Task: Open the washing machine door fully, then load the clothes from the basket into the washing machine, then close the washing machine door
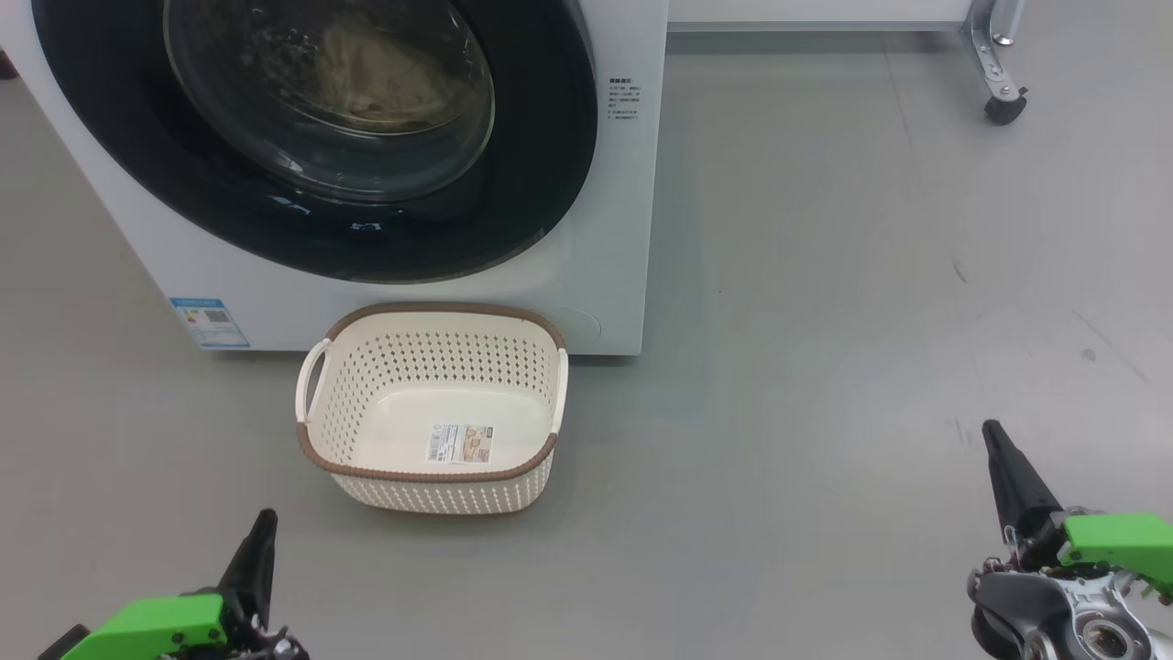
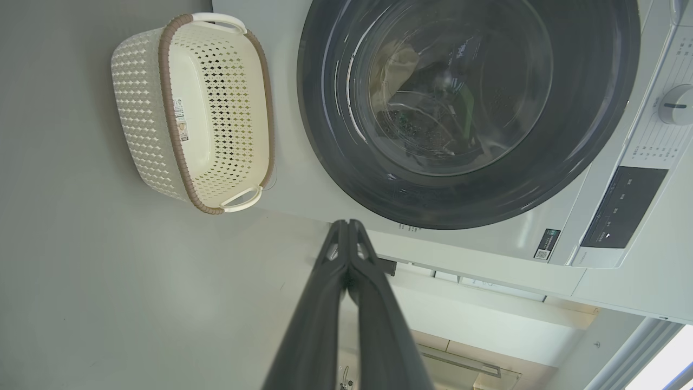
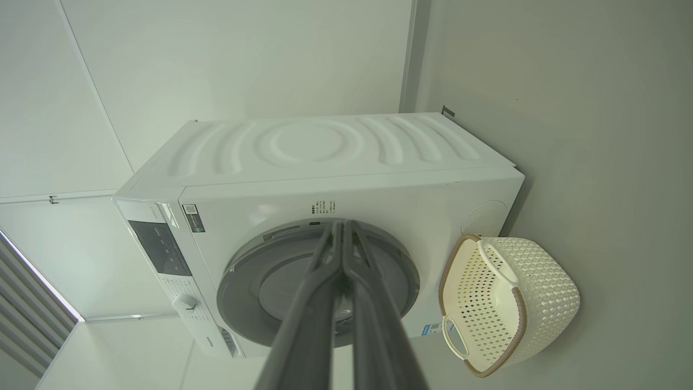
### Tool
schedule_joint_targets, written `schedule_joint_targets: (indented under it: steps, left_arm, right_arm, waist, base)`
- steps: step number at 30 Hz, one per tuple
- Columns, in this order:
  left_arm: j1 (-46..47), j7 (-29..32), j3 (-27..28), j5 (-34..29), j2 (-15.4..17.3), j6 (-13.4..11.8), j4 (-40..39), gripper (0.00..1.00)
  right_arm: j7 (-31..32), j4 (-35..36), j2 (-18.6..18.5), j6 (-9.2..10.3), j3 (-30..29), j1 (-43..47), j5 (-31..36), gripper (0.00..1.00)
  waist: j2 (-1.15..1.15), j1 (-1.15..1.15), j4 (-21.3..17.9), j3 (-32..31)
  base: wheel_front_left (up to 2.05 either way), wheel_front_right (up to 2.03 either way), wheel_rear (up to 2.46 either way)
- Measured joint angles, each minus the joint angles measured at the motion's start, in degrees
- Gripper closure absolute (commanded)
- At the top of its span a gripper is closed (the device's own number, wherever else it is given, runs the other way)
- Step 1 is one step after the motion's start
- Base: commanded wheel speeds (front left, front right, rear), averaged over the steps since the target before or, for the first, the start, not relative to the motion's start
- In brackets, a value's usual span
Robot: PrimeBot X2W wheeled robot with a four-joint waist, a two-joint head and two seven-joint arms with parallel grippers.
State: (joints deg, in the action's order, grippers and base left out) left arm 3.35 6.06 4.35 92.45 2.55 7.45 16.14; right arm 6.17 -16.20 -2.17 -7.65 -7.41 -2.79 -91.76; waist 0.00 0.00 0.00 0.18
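The white washing machine (image 1: 609, 220) stands at the top left with its round black-rimmed door (image 1: 541, 156) closed flat against its front. Through the glass I see cream-yellow clothes (image 1: 385, 78) lying inside the drum. The cream perforated basket (image 1: 431, 467) sits on the floor just in front of the machine, with nothing in it but its label sticker. My left gripper (image 1: 264, 524) is shut at the lower left, well short of the basket. My right gripper (image 1: 994, 440) is shut at the lower right, far from the machine. The door (image 2: 584, 146) and basket (image 2: 141, 108) also show in the left wrist view.
Grey floor (image 1: 825, 367) spreads wide to the right of the machine. A metal leg on a black caster (image 1: 1003, 105) stands at the far top right. White walls rise behind the washing machine (image 3: 325, 146) in the right wrist view, with the basket (image 3: 541, 303) beside it.
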Motion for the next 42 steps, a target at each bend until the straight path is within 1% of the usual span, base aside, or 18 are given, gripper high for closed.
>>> schedule_joint_targets:
  steps: [42]
  left_arm:
    - [0.0, 0.0, 0.1, 0.0, -0.1, 0.0, 0.0, 1.00]
  right_arm:
    - [0.0, 0.0, 0.0, 0.00, 0.0, 0.0, 0.0, 1.00]
  waist:
    - [0.00, 0.00, 0.0, 0.0]
  base:
    - [0.00, 0.00, 0.00]
